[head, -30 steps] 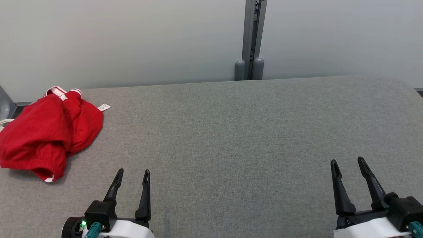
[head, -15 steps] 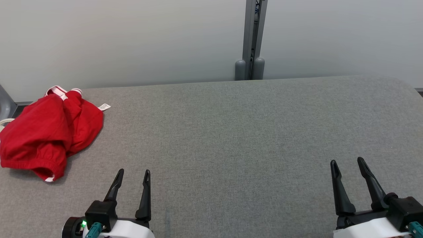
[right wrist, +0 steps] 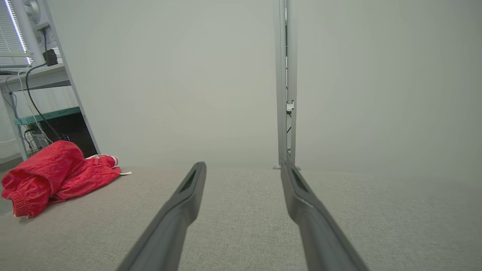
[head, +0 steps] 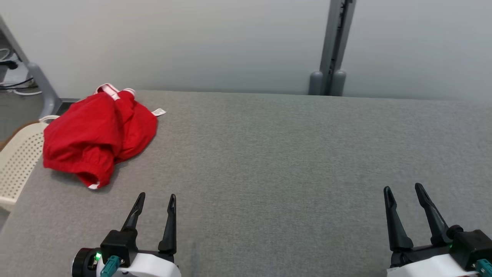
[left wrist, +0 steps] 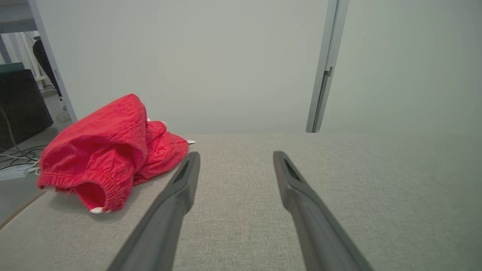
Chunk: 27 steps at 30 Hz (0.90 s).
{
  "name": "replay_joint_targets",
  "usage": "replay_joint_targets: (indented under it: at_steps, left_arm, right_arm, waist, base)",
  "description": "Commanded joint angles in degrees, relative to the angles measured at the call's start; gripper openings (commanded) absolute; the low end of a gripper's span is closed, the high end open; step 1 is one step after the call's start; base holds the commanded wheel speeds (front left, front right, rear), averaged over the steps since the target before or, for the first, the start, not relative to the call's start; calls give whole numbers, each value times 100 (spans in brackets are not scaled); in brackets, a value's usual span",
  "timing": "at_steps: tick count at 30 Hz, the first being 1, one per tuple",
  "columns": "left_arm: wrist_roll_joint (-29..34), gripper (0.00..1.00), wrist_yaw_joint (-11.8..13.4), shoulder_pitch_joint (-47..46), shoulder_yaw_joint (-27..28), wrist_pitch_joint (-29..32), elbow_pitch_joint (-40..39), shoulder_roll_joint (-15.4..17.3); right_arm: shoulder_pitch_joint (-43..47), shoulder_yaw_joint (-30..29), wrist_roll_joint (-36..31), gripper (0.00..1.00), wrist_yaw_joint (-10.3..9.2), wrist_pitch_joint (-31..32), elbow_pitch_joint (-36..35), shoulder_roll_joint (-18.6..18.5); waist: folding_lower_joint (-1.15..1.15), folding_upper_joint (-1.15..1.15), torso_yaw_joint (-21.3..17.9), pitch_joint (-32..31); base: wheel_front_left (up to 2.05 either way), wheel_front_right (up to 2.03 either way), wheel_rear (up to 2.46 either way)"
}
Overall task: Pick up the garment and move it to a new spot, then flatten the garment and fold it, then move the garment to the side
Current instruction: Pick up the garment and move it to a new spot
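Observation:
A crumpled red garment (head: 98, 132) with white trim and a small white tag lies at the far left of the grey table (head: 276, 154). In the left wrist view the garment (left wrist: 109, 154) bulges up just left of my fingers; the right wrist view has the garment (right wrist: 56, 175) far off to the left. My left gripper (head: 155, 198) hovers open near the table's front edge, a short way in front and right of the garment, nothing between its fingers. Open as well, my right gripper (head: 403, 190) is at the front right, far from the cloth.
A cream perforated basket (head: 19, 161) stands off the table's left edge beside the garment. A grey post (head: 332, 46) rises behind the table against the pale wall. Cables (head: 15, 82) and a slanted grey leg (head: 38, 77) are at the far left.
The head camera has turned left, so the whole picture slid right and the basket and table's left edge came into view. Both grippers keep their places, still open.

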Motion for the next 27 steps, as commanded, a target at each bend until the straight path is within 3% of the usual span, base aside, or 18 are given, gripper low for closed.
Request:
replay_joint_targets:
  at_steps: [1, 16, 27]
  left_arm:
    - [48, 100, -12, -74, 19, -3, -16, 29]
    - [69, 100, -71, -98, 17, -3, -173, 25]
    - [13, 100, -35, -39, 19, -3, -230, 25]
  right_arm:
    - [32, -2, 37, 100, 13, -30, -26, -35]
    - [-40, 95, 62, 100, 13, -30, -16, -36]
    - [-97, 178, 53, 100, 13, -30, 13, -37]
  waist:
    - [0, 0, 385, 5]
    - [0, 0, 1966, 50]
    - [0, 0, 2212, 134]
  base:
    - [0, 0, 0]
    - [0, 0, 0]
    - [0, 0, 0]
